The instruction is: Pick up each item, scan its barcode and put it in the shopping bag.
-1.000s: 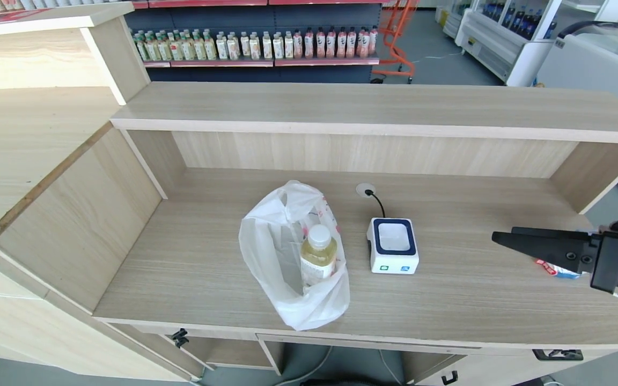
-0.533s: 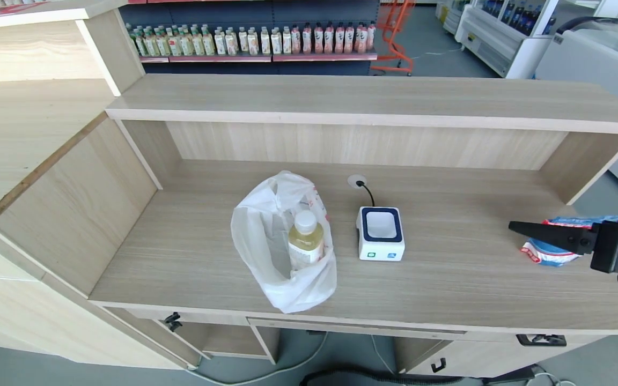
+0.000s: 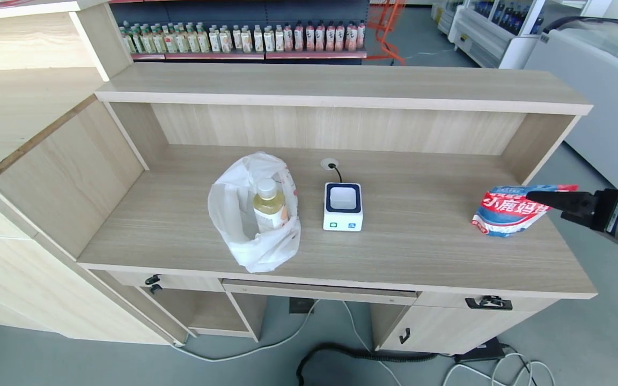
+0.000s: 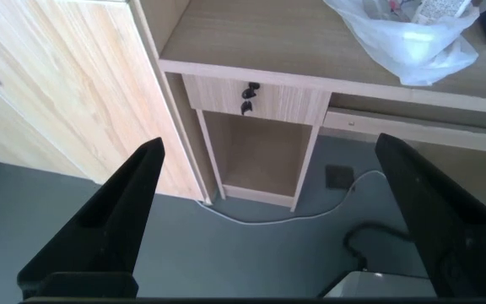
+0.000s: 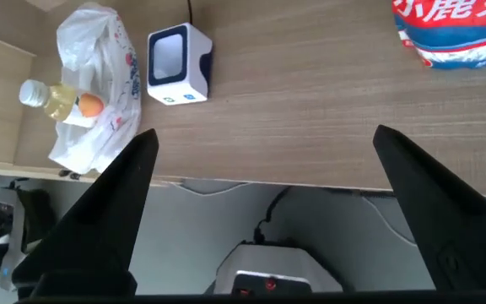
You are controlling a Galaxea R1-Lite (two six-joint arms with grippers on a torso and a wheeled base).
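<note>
I see shopping bag [image 3: 232,217] beside scanner [image 3: 343,207], snack pouch [image 3: 502,212] well right at counter [image 3: 421,254] edge; left gripper [image 4: 270,143], right gripper [image 5: 266,133] spread wide.

**Spread fingers facing the counter's front**

We see our left gripper [image 4: 270,143] with its two dark fingers [image 4: 108,228] spread wide apart, holding nothing. Between them we look at the wooden counter [image 4: 251,34] along its front edge, a small drawer [image 4: 256,97] with a dark lock, and an open cubby [image 4: 260,160] under it. The white shopping bag [image 4: 403,38] rests on the counter near that edge. A white cable [image 4: 268,218] trails across the grey floor.
</note>
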